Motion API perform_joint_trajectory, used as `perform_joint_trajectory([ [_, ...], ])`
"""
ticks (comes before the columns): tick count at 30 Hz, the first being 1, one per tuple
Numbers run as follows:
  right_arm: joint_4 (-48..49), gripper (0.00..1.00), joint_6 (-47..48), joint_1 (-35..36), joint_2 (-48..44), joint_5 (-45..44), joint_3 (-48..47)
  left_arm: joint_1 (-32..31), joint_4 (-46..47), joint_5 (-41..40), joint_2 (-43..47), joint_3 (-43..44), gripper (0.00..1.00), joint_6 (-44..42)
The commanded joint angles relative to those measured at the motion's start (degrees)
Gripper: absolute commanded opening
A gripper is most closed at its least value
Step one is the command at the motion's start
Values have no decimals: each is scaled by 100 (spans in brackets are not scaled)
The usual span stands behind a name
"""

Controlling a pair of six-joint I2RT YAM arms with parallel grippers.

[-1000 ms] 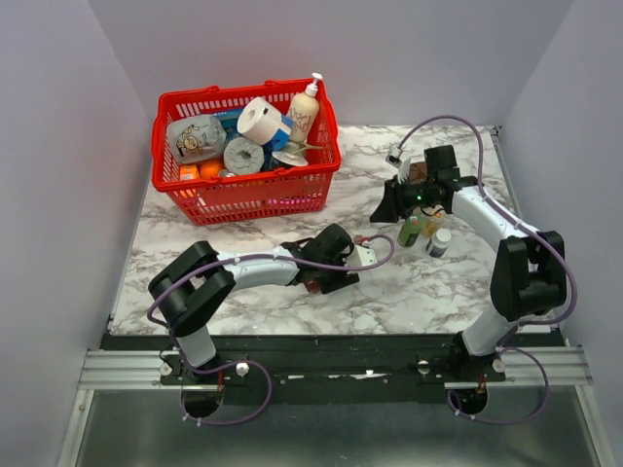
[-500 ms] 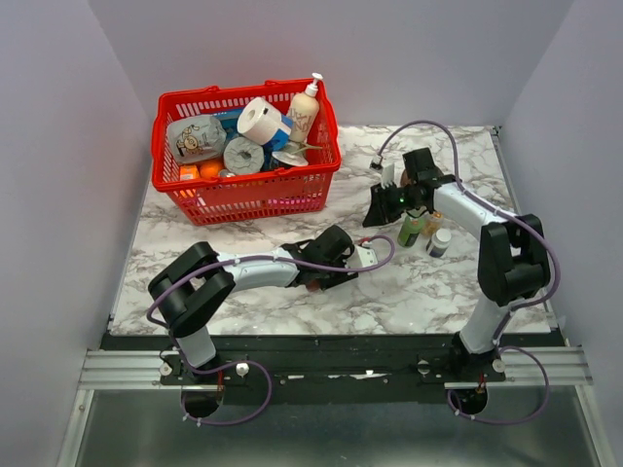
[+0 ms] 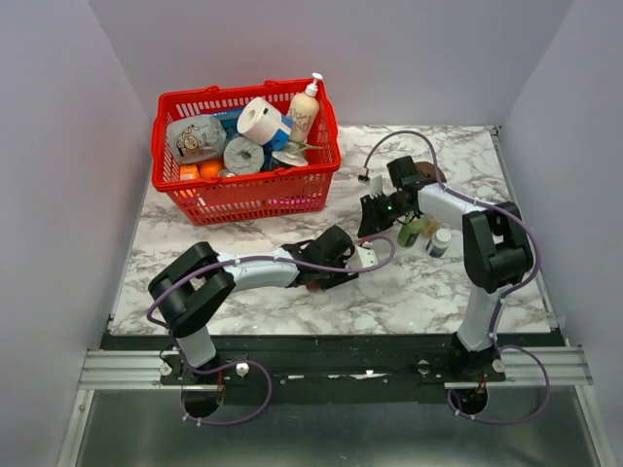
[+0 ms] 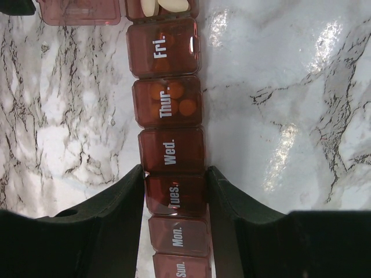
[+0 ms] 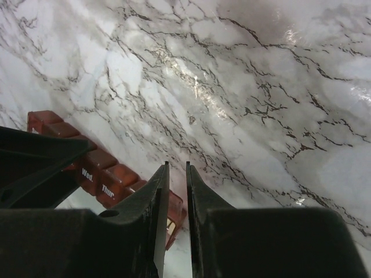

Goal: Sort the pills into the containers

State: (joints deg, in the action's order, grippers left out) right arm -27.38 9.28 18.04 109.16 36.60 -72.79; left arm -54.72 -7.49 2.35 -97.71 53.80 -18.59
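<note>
- Lying flat on the marble bench (image 3: 428, 282), the dark red-brown pill-organizer strip (image 4: 171, 150) is sitting near the middle front, well apart from the red basket (image 3: 243, 199).
- Its lids are reading Sun., Mon., Tues., Wed., Thur. and Fri. in a row.
- The end compartment past Fri. is standing open, with its lid (image 4: 78, 11) flipped out to the side and pale pills (image 4: 165, 6) showing inside.
- Orange pills (image 4: 174, 95) are showing through the closed Thur. lid.
- The left end effector (image 4: 175, 174) is clamping the strip across its width, one dark finger pressing on each long side of the Tues. compartment.
- In the overhead view this end effector is covering most of the strip.
- The right end effector (image 5: 177, 168) is pointing down over bare marble, with the strip's far end showing just behind one finger in its own camera.
- Its fingers are sitting almost together with only a thin slit between them; I cannot tell whether anything is being pinched there.
- From above, the right end effector is hanging between the strip and a small cluster of bottles, just beside the green bottle (image 3: 411, 232).
- A white-capped bottle (image 3: 440, 241) is standing next to the green one.
- The basket is sitting at the far left of the bench, holding a toilet roll (image 3: 261, 119) and a pump bottle (image 3: 305, 109) among other goods.
</note>
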Motion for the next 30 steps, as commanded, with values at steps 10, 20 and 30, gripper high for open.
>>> perform_joint_trajectory([
  [10, -759, 21, 556, -20, 299, 303, -472, -65, -192, 108, -37, -1, 35, 48],
  [20, -1138, 18, 944, -11, 88, 611, -411, -74, -288, 125, -134, 95, 35, 110],
  [30, -1437, 14, 1182, -11, -115, 769, -279, -48, -420, 108, -257, 210, 34, 285],
])
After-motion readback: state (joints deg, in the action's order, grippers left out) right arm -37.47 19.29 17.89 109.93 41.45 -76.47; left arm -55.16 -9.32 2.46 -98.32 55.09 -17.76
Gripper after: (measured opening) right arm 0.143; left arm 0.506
